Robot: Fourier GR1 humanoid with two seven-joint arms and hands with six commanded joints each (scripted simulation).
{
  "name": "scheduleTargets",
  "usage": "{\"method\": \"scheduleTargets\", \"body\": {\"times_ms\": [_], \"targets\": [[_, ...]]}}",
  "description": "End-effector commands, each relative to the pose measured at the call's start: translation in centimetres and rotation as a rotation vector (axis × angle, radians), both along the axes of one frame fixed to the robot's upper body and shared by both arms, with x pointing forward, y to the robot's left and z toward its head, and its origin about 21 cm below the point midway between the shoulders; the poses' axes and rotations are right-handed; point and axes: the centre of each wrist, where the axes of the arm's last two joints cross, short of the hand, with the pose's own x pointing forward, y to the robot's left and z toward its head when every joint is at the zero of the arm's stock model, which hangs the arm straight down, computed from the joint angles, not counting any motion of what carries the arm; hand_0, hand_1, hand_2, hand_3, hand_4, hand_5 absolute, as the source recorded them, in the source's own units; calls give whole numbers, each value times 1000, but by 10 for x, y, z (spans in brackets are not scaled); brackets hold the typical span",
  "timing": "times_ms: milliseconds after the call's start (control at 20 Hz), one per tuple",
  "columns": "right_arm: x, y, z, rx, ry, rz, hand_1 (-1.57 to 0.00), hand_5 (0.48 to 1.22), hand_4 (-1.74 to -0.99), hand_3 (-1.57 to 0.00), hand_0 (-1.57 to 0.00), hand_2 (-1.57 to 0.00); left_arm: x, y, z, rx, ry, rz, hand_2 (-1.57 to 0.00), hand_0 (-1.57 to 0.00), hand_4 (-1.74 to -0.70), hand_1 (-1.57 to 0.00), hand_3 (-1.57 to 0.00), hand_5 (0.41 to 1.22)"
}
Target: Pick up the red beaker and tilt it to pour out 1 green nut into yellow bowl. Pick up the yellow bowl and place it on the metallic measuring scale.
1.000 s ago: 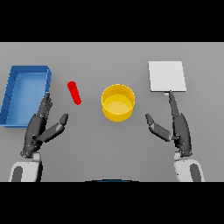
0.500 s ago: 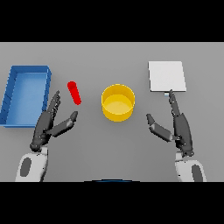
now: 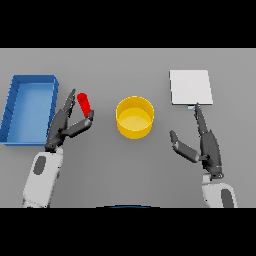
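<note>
- Small red cylindrical beaker on the grey table, between the blue rectangular open tray and the round yellow bowl; top leaning away in this view, though upright or tilted cannot be told for sure.
- Left hand just beside the beaker, fingers spread and only loosely bent, thumb on the bowl side and long fingers on the tray side; beaker's lower end sitting in the gap, no firm clasp visible, contact unclear.
- Right hand resting well apart from the bowl, fingers straight and relaxed, one fingertip pointing up near the lower edge of the flat pale metallic square measuring scale; holding nothing.
- Yellow bowl standing mid-table, beaker to its left and scale up to its right, touching neither.
- Beaker likely light, stiff and smooth-walled, so probably prone to tipping or slipping under a sideways nudge; best taken round the middle of its body, thumb opposite fingers, mouth left free for pouring.
- Green nut not visible; presumably inside the beaker.
- Bowl likely rigid and light too; rim or outer wall the sensible hold later.
</note>
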Motion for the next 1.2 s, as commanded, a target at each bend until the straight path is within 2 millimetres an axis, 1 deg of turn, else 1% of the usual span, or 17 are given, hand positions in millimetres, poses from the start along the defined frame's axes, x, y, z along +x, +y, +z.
{"method": "scheduleTargets", "body": {"times_ms": [0, 100, 200, 300, 350, 400, 600, 650, 750, 800, 850, 900, 950, 1000, 1050, 1100, 1150], "targets": [[2, 1, 1, 7, 8, 1, 1, 635, -1267, 1, 1, 1, 6, -1, -1, 2, 1, -1, 1, 1, -1276, 1, 1, 680], [4, 2, 3, 14, 21, -2, 1, 638, -1269, 1, 1, 1, 14, -4, -2, 2, -1, -4, 1, 1, -1287, 1, 1, 685], [0, 2, 0, 19, 15, 2, 1, 642, -1270, 1, 1, 1, 19, -9, 0, 8, 4, -10, 1, 1, -1298, 1, 1, 689], [2, 4, 1, 13, 7, 4, 1, 646, -1271, 1, 1, 1, 24, -12, -3, 18, 20, -17, 1, 1, -1297, 1, 1, 690], [-1, 5, -1, 11, 10, 7, 1, 644, -1267, 1, 1, 1, 28, -11, -1, 18, 15, -13, 1, 1, -1293, 1, 1, 686], [1, 5, 0, 22, 16, 0, 1, 643, -1269, 1, 1, 1, 32, -14, -1, 15, 23, -17, 1, 1, -1290, 1, 1, 684], [-3, -1, 4, 24, 2, -6, 1, 639, -1268, 1, 1, 1, 45, -17, 0, 12, 27, -21, 1, 1, -1297, 1, 1, 686], [-1, 2, 6, 27, 0, -6, 1, 640, -1269, 1, 1, 1, 47, -17, -1, 0, 27, -25, 1, 1, -1309, 1, 1, 688], [-2, -1, 4, 15, 16, -12, 1, 640, -1264, 1, 1, 1, 47, -18, -5, -21, 12, -29, 1, 1, -1329, 1, 1, 695], [-2, -1, 4, 20, 15, -15, 1, 640, -1263, 1, 1, 1, 48, -22, -6, -24, 5, -26, 1, 1, -1335, 1, 1, 698], [0, 0, 2, 16, 23, -16, 1, 641, -1261, 1, 1, 1, 50, -22, -6, -37, 3, -18, 0, 1, -1348, 1, 1, 704], [-1, 1, 1, 19, 16, -9, 1, 642, -1259, 1, 1, 1, 54, -20, -5, -54, -2, -5, -67, 1, -1378, -26, -31, 724], [2, 2, 1, 21, 20, -13, 1, 642, -1260, 1, 1, 1, 53, -24, -7, -76, 3, 5, -182, -119, -1410, -146, -124, 750], [-1, 1, 0, 14, 12, -9, 1, 644, -1258, 1, 1, 1, 55, -24, -7, -94, 8, 16, -364, -285, -1449, -328, -292, 783], [-1, 0, 4, 10, 3, -16, 1, 645, -1257, 1, 1, 1, 56, -25, -7, -91, 21, 32, -523, -441, -1448, -481, -547, 871], [-2, -1, 2, 7, 6, -20, 1, 644, -1255, 1, 1, 1, 57, -28, -6, -68, 12, 37, -733, -662, -1500, -699, -724, 941], [-4, 0, 3, 11, 3, -16, 1, 646, -1256, 1, 1, 1, 59, -31, -4, -55, 17, 32, -900, -844, -1541, -874, -838, 997]]}}
